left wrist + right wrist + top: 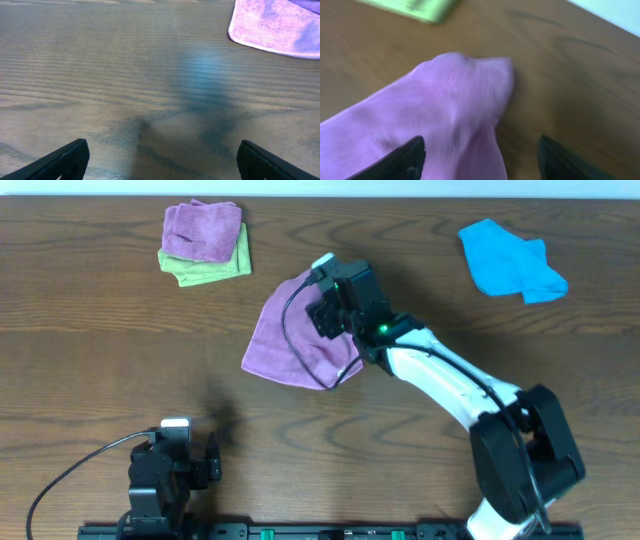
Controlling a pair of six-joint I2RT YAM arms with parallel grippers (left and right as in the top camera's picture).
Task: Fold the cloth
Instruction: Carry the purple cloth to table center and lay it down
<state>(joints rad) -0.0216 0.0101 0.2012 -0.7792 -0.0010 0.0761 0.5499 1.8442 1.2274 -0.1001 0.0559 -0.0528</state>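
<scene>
Cloth [282,338] sits crumpled mid-table, right side hidden under the right gripper [480,160], fingers spread wide over a blurry lilac hump; can't tell if they touch it. Near edge, the left gripper [160,160] gapes wide too over the table [100,75], a cloth corner cut off far right.
</scene>
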